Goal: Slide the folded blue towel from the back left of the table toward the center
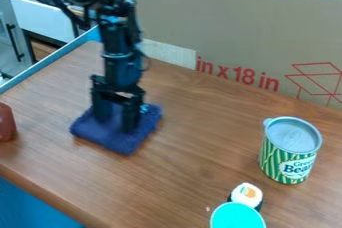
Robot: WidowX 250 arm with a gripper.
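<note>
On a brown wood-grain table (pixel 194 147), one dark blue cloth (pixel 115 144) lies left of centre, under the gripper (pixel 115 123). Fingers spread, one each side of a gap with cloth visible in it; can't tell whether the tips touch the cloth. Cardboard (pixel 227 22) with red print stands behind, blue edging (pixel 50 62) along the table's far left side. Past that: a white panel (pixel 43 18) and some wood.

Count — one cloth, one green-striped can (pixel 288 154) upright at right, one toy sushi piece (pixel 246 195) near it, one turquoise round item (pixel 237 217), one red-brown item (pixel 6 122).

Turquoise item cut off by the bottom edge and overlapping the sushi — red-brown one cut off at left, identity unclear. Gripper hides part of the cloth.
</note>
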